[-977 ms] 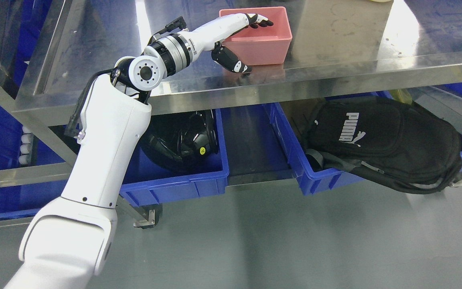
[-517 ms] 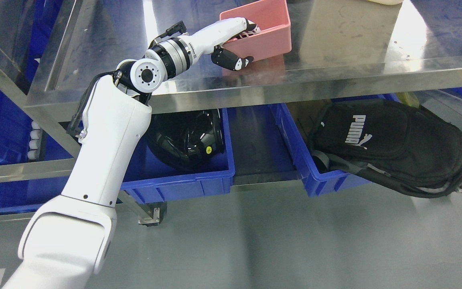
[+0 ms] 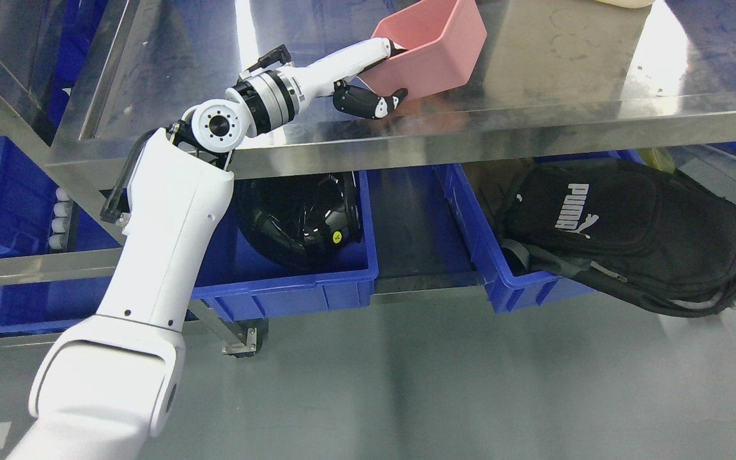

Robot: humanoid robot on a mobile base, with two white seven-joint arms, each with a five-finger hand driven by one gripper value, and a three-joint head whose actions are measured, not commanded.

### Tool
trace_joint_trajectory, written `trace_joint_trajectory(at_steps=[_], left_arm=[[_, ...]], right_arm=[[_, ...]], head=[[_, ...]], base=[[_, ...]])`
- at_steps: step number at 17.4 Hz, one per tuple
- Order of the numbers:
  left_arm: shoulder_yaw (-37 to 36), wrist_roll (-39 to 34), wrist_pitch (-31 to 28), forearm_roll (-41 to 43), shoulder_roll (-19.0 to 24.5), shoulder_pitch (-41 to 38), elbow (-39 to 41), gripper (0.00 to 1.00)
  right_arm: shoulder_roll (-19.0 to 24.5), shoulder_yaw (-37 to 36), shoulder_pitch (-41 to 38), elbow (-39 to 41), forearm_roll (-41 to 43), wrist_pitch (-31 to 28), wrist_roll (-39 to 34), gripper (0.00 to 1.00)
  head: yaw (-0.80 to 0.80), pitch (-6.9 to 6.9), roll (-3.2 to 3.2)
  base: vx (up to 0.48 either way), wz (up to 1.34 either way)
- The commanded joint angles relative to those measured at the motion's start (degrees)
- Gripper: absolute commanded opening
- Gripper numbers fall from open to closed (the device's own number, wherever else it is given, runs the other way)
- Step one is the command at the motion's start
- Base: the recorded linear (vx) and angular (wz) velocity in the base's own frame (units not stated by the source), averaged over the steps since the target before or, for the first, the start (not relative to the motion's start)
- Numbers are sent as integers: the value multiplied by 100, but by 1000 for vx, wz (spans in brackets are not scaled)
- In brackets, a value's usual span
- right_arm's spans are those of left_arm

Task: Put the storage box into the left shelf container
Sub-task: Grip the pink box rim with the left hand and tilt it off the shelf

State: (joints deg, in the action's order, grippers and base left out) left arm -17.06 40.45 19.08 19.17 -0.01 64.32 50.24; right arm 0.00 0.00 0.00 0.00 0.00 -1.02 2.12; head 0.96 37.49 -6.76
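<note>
The box (image 3: 435,54) is a smooth pink plastic tub, rectangular with slightly flared walls, tipped steeply so that its open mouth faces left and its side walls show to the right and below. It hangs above the steel table (image 3: 534,121), whose brushed, scuffed top throws back bright glare and a faint pink reflection under the tub. The left hand (image 3: 374,76) grips the tub's near wall: the white palm and upper fingers reach over the rim into the mouth, while the black thumb (image 3: 368,102) with its white tip presses against the outside from below, so the wall is pinched between them. The glossy white arm rises from the lower left, bends at a round joint with a ring of bolt holes, then passes through a ribbed metal wrist collar.

Under the table stand deep blue plastic bins with thick rims. The left bin (image 3: 317,287) holds a rounded, shiny black helmet (image 3: 301,217). The right bin (image 3: 521,281) carries a soft black fabric backpack (image 3: 623,236) with white lettering, bulging over the bin's edge. The floor is smooth grey.
</note>
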Motion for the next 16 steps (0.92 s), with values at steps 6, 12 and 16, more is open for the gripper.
trace_joint_trajectory(at_steps=[6,12,16], left_arm=[[1178,-116,43,-3927,101,-454,1247,0],[828,-151,297,-4466,101,-2395,3789,0],[275,-90,1218,-4475,101,-3599,4107,0]], right_arm=[[-100,-27,-52,100,-9,-21,34,100],[-100,-27,-52,100,-9,-21,34,100],[-100,-27,-52,100,-9,-21,34,100]], head=[[0,0,0],[0,0,0],[0,0,0]], base=[[-2,-3],[0,-6],[0,7]])
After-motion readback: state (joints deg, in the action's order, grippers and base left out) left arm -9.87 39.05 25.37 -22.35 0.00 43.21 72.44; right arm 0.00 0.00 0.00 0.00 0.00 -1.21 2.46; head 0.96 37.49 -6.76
